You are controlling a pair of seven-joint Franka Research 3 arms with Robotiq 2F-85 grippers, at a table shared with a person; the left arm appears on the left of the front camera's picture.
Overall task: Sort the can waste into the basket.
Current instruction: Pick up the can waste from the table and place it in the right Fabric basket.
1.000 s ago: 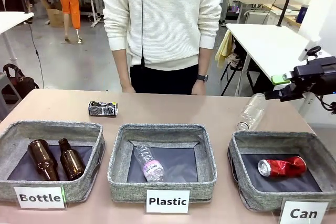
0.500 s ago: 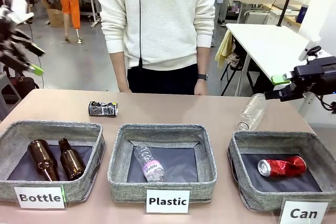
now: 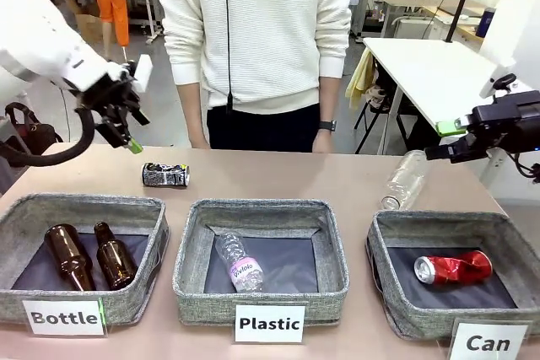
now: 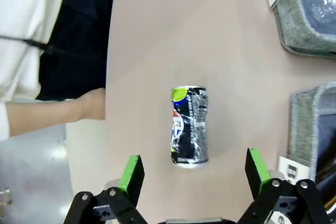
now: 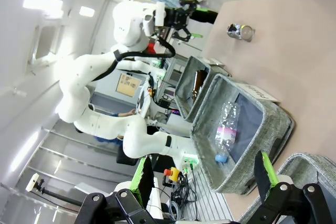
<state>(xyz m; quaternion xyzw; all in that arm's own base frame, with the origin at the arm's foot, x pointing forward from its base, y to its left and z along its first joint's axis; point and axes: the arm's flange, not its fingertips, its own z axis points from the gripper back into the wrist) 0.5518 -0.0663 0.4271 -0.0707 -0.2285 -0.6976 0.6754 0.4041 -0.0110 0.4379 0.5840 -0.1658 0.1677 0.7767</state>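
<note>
A crushed black-and-white can (image 3: 165, 175) lies on its side on the table's far left part. My left gripper (image 3: 133, 131) hangs open in the air just above and left of it. In the left wrist view that can (image 4: 189, 125) lies just ahead of the gap between my left gripper's (image 4: 193, 170) spread green pads. A crushed red can (image 3: 453, 268) rests inside the grey basket (image 3: 439, 221) labelled "Can" at the front right. My right gripper (image 3: 440, 142) stands open and empty off the table's right edge; its wrist view shows the same open right gripper (image 5: 203, 174).
A clear plastic bottle (image 3: 403, 180) lies on the table behind the Can basket. The "Plastic" bin (image 3: 261, 208) holds a bottle, the "Bottle" bin (image 3: 84, 204) two brown ones. A person stands at the far edge, hands (image 3: 205, 142) at the rim.
My left arm has swung in from the far left, toward the black-and-white can, still open. The right arm and both cans have not moved.
</note>
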